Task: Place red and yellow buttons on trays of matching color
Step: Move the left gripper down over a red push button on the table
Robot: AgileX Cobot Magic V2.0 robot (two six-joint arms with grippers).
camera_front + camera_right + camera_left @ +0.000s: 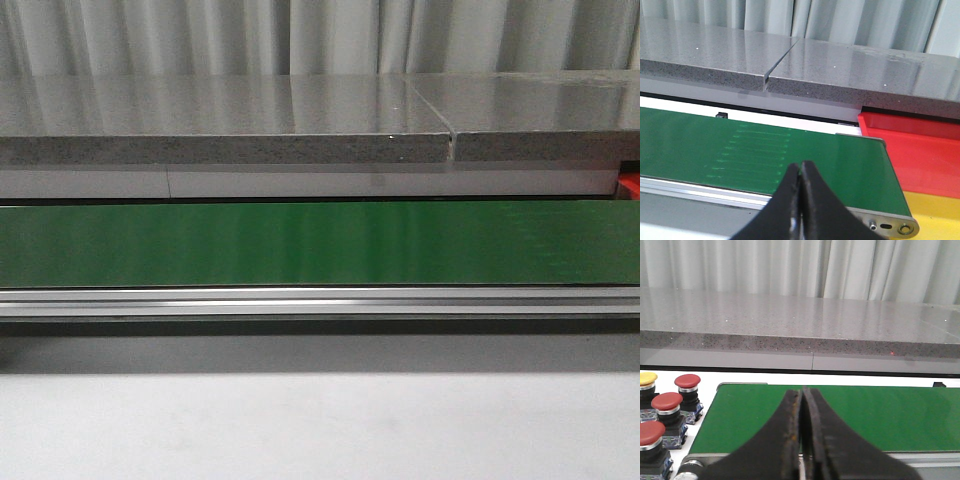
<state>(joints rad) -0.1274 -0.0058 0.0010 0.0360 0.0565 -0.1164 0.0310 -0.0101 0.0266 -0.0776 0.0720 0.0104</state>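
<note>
Neither arm has begun work. The left gripper (801,440) has its jaws pressed together with nothing between them; the right gripper (800,200) stands likewise, closed and empty; both hover at the near edge of the green conveyor belt (320,243), which carries nothing in any view.

The buttons sit off the belt's left end, seen only from the left wrist: three red buttons, the rear one (688,382), the middle one (667,401) and the nearest (650,433), with one yellow button (647,378) behind them at the frame edge; more may lie out of sight. The red tray (920,145) and yellow tray (935,212) lie off the belt's right end, side by side and touching, the yellow nearer the right arm.

Risks noted, as judgement: the buttons are packed close, so opened jaws descending on one could knock its neighbour over; the domed caps look smooth, so a grip on the cap rather than the body may slip; buttons and trays are well apart, so any hand-over by belt leaves a top-heavy button free to topple or roll; the trays adjoin, so a release near their shared edge could land a button in the wrong colour; the front view shows neither buttons nor trays clearly, only a sliver of red at its right edge.
</note>
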